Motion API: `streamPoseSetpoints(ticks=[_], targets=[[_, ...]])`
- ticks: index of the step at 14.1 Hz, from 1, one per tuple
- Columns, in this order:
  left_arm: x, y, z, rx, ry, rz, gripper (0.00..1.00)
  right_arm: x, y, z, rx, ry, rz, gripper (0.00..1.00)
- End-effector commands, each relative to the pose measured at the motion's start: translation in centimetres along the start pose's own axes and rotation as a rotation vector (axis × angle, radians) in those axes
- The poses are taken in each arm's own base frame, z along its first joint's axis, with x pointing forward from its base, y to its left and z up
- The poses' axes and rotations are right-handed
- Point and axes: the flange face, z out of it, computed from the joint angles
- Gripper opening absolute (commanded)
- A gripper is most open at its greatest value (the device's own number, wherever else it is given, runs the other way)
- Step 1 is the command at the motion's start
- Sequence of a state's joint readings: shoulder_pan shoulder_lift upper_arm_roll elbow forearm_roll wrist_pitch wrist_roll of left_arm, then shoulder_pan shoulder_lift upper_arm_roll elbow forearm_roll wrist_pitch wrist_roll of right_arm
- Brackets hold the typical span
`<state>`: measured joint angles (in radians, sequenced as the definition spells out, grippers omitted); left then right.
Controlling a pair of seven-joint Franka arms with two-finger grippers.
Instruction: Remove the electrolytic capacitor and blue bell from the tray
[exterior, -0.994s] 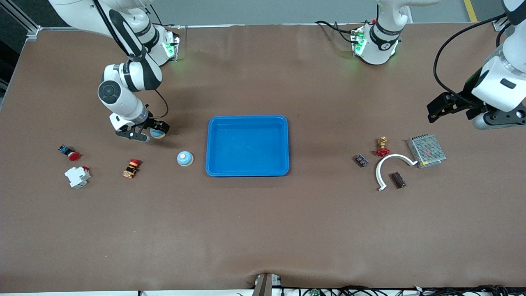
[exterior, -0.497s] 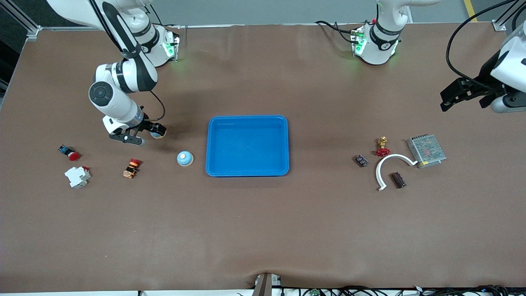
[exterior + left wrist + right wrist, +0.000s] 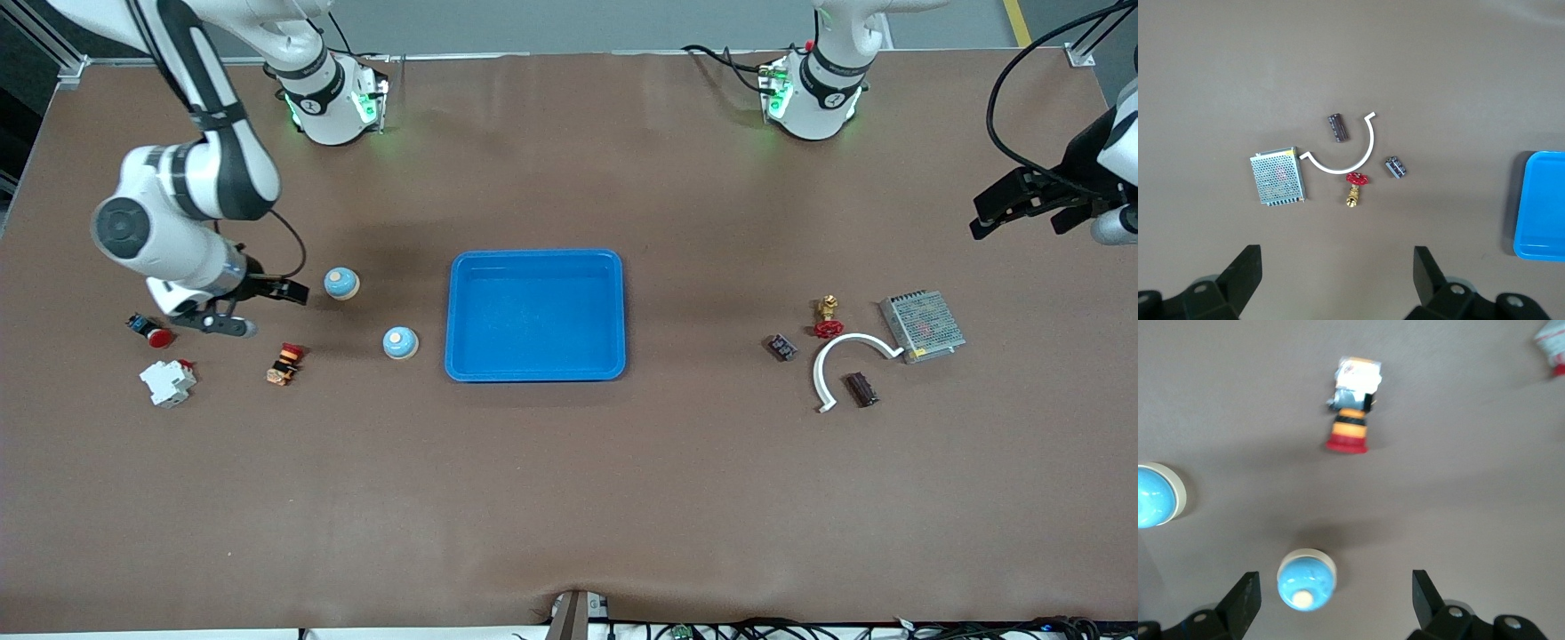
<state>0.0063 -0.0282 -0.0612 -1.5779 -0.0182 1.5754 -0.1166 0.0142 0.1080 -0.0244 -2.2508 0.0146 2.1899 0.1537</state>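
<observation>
text: none legible | power supply [image 3: 922,326]: possibly a label, too small to read

**Materials and surface finishes on the worktable**

A matt brown covering is lying over the table [image 3: 569,498], creasing faintly like cloth or soft sheet. The blue tray [image 3: 535,260] is showing as smooth, slightly glossy plastic. Two bells [image 3: 341,284] [image 3: 401,343] are presenting glossy blue domes. The power supply [image 3: 922,326] is wearing a perforated bare-metal casing. The curved white strip [image 3: 840,357] is looking like smooth plastic, and the valve [image 3: 829,313] is appearing brassy with a red painted handwheel.
</observation>
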Motion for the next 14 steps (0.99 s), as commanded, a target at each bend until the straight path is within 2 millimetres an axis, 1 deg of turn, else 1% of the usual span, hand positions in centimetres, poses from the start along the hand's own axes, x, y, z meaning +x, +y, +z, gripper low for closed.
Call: streamPoseSetpoints(ticks=[1,2,5,6,8,10,13,14], targets=[[-0.3,0.0,-0.5,-0.018,-0.001,0.013,1.0,1.4,1.2,-3.7,0.004,-0.011,-0.049,1.0],[-0.5,-0.1,-0.6,-0.018,-0.004,0.012,1.0,1.6,1.3,-5.4,0.001,-0.026,-0.052,1.0],[-0.9,0.2,-1.0,-0.012,-0.026,0.017,1.0,2.5,2.0,-11.4,0.004,-0.05,-0.039,1.0],[-1.1,0.3,-1.1,-0.011,-0.035,0.019,1.0,2.3,1.9,-13.5,0.005,-0.043,-0.041,1.0],[-1.5,0.5,-1.5,-0.008,-0.055,0.022,1.0,1.6,2.0,-17.6,0.008,-0.022,-0.043,1.0],[-1.8,0.7,-1.3,0.001,-0.081,0.025,1.0,0.7,2.0,-21.2,0.008,-0.018,-0.044,1.0],[-2.1,1.0,-1.1,0.003,-0.103,0.027,1.0,-0.6,2.5,-25.4,0.014,0.014,-0.04,1.0],[-2.0,1.1,-1.0,0.001,-0.105,0.025,1.0,-1.1,2.6,-26.3,0.016,0.032,-0.042,1.0]])
